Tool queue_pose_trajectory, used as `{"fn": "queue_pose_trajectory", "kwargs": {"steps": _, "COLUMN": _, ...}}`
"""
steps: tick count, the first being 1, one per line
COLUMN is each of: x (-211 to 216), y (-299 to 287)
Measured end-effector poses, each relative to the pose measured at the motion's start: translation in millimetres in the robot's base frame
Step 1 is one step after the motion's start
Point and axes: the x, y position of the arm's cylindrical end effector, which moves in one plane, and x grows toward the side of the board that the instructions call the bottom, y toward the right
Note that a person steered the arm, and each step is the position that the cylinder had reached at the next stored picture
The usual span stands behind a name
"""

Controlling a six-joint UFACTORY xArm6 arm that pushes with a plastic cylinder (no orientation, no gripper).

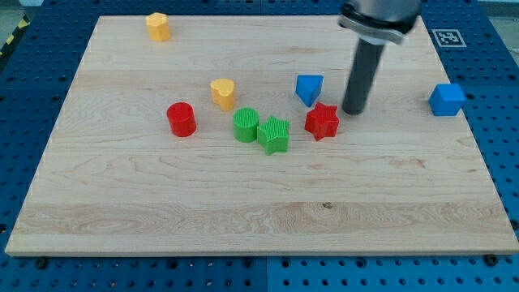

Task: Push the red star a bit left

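Blocks crowd the left of the path: green cylinder [246, 126] and green star [275, 135] touch, close to the red star [322, 122] at mid-board. Just right and slightly far of it stands my tip [353, 110], a bare rod holding nothing. A short, level nudge leftward through the star's centre should stop short of the green star.
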Motion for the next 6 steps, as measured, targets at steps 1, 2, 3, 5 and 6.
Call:
{"fn": "queue_pose_trajectory", "kwargs": {"steps": 1, "x": 28, "y": 18}}
{"fn": "queue_pose_trajectory", "kwargs": {"steps": 2, "x": 42, "y": 18}}
{"fn": "queue_pose_trajectory", "kwargs": {"steps": 3, "x": 54, "y": 17}}
{"fn": "queue_pose_trajectory", "kwargs": {"steps": 5, "x": 47, "y": -9}}
{"fn": "queue_pose_trajectory", "kwargs": {"steps": 6, "x": 37, "y": -17}}
